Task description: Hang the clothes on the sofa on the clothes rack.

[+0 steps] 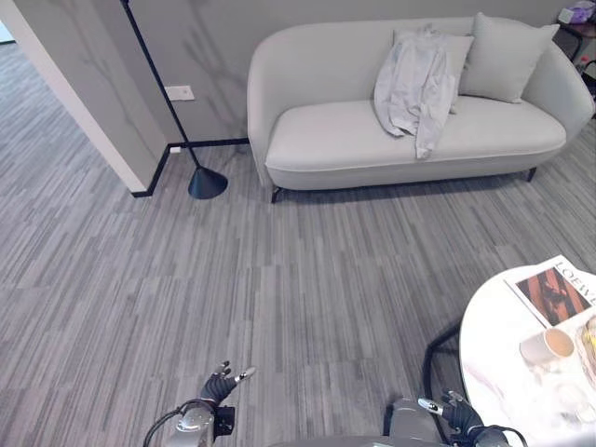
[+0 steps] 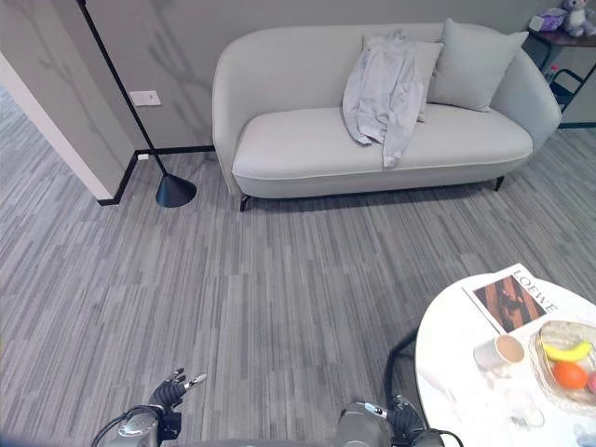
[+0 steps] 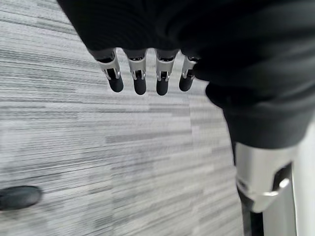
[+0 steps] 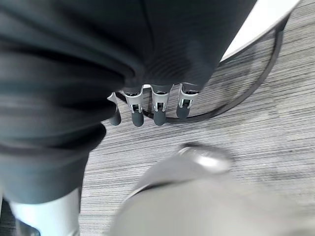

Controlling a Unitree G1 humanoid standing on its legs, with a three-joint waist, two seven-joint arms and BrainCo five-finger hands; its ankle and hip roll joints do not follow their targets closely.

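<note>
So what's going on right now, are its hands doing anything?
Left hand and right hand open, low, holding nothing. Shirt draped on sofa, untouched. Bare floor between; table at right.

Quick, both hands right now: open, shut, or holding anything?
Left hand: open, fingers straight, holding nothing, low over the floor.
Right hand: open, fingers relaxed, holding nothing, beside the round table.

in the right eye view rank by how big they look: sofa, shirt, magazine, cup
1. sofa
2. shirt
3. magazine
4. cup
The magazine and cup sit nearer the camera, so their true sizes are smaller than they look.
</note>
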